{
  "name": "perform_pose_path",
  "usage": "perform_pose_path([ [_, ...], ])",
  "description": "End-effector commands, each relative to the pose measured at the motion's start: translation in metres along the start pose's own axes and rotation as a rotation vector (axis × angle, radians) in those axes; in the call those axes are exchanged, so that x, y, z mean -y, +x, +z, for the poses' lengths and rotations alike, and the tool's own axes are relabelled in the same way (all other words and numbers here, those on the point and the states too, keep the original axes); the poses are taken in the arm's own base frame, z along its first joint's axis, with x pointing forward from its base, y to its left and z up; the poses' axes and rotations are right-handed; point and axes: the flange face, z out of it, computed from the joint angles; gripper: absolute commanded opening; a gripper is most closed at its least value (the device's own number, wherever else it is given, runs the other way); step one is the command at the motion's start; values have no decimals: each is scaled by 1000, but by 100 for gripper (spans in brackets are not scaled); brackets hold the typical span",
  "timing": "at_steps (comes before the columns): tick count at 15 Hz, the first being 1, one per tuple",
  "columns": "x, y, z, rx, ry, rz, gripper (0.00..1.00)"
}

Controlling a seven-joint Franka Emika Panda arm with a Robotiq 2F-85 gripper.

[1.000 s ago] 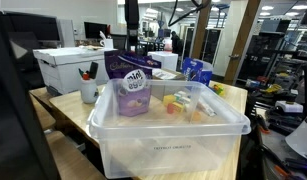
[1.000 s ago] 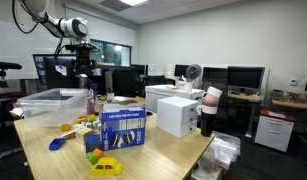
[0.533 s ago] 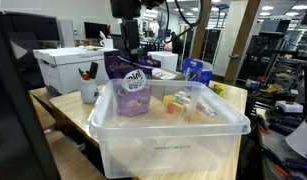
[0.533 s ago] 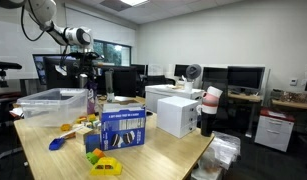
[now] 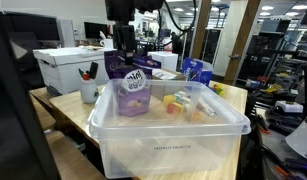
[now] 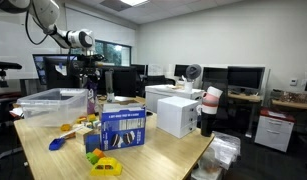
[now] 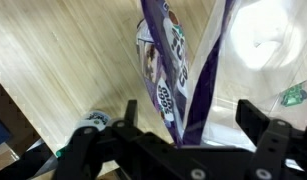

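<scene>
Purple bag stands upright just outside clear bin, near a corner; gripper has dropped to just above its top, fingers fully spread, straddling it, holding nothing

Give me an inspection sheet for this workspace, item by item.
surface: wooden table, crowded.
job's things: purple bag upright at the clear bin, just outside it.
clutter: white box, pen cup, blue box, small items beside the bin.
grippers: claw open, fingers either side of the bag's top.
cables: nothing seen on the table.
surroundings: office desks with monitors.
</scene>
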Motion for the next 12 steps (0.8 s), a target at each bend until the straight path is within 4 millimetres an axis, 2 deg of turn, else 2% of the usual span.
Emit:
perform_pose_path([
  [1, -15, 5, 14, -29, -4, -63, 100],
  [8, -36, 9, 33, -60, 7, -79, 100],
  [12, -42, 6, 37, -61, 7, -69, 100],
])
